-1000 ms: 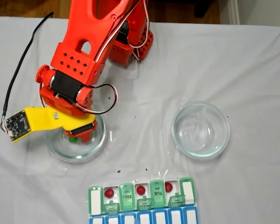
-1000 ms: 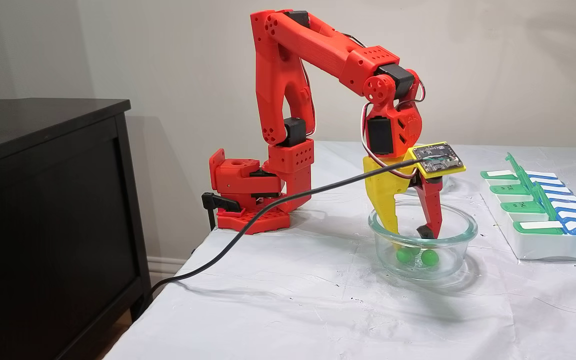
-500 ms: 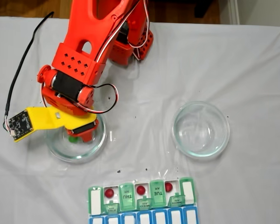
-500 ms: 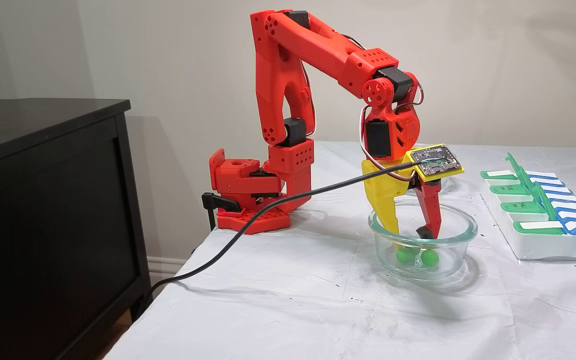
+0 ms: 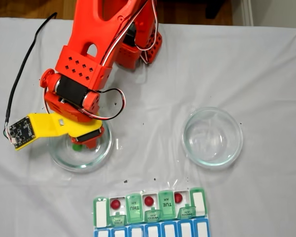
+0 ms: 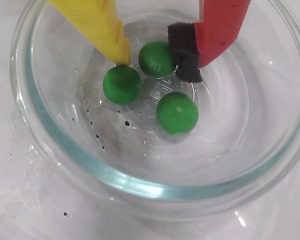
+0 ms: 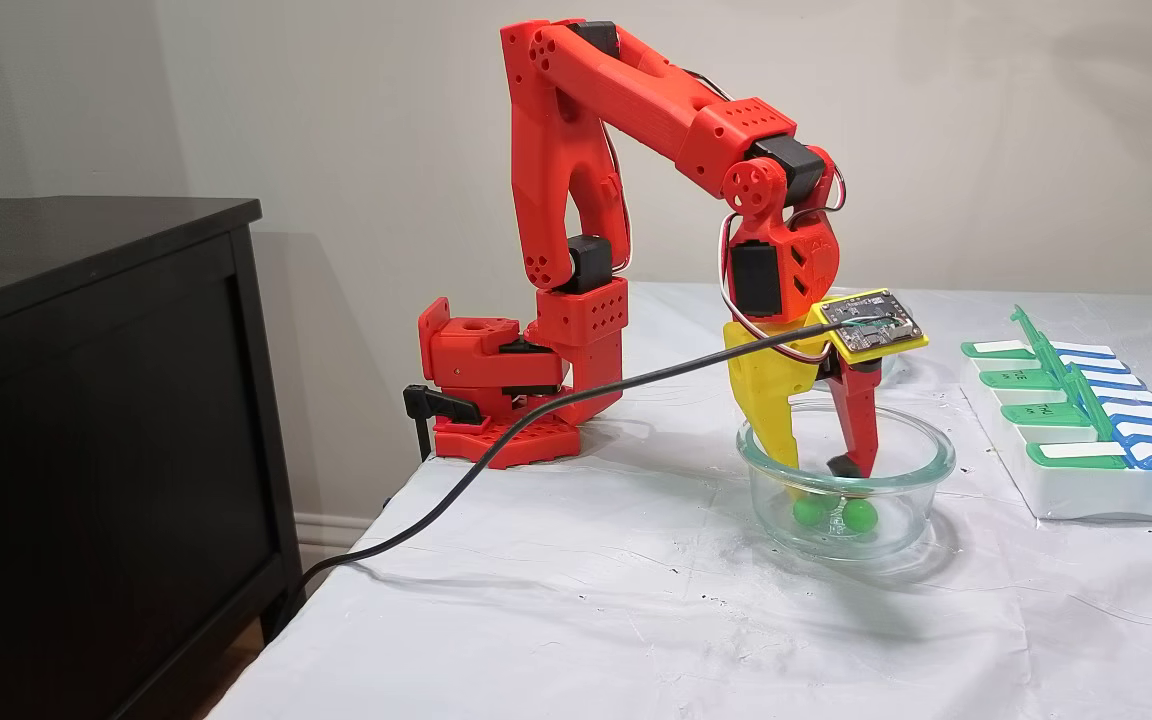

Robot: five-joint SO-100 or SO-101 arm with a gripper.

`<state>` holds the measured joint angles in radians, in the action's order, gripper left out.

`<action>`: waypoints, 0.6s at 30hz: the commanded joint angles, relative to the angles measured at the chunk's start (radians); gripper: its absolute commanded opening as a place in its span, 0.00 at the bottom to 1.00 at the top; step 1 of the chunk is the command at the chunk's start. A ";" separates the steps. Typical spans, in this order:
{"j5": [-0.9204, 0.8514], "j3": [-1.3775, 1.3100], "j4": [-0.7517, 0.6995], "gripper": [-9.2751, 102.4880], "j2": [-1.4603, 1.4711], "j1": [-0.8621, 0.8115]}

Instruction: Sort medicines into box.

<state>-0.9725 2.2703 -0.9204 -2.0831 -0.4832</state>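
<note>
Three green medicines lie in a round glass dish [image 6: 50, 145]. One green ball [image 6: 157, 58] sits between the fingers of my gripper [image 6: 154, 60], which is open. The black pad [image 6: 184, 50] on the red finger is at this ball, while the yellow finger [image 6: 107, 27] stands just clear of it. Its tip rests over a second ball [image 6: 121, 84], and a third ball [image 6: 177, 112] lies nearer the camera. From the side, my gripper [image 7: 821, 468] reaches down into the dish [image 7: 896, 540]. The box [image 5: 200, 201] holds three red medicines [image 5: 148, 201] under open green lids.
An empty glass dish [image 5: 187, 140] stands right of the arm in the top-down fixed view. The arm's base [image 7: 496, 390] and a black cable [image 7: 536, 410] are at the table's far left in the side fixed view, beside a dark cabinet [image 7: 86, 400]. The box [image 7: 1086, 500] lies right of the dish.
The red finger has moved in towards the yellow one, narrowing the gap. The balls have not moved.
</note>
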 commanded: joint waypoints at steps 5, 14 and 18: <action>-0.014 -0.011 0.006 0.20 -0.098 0.003; -0.014 -0.011 -0.002 0.17 -0.091 0.008; -0.012 -0.008 -0.002 0.16 -0.091 0.009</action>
<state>-0.9817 2.2703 -0.9204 -2.0831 -0.4832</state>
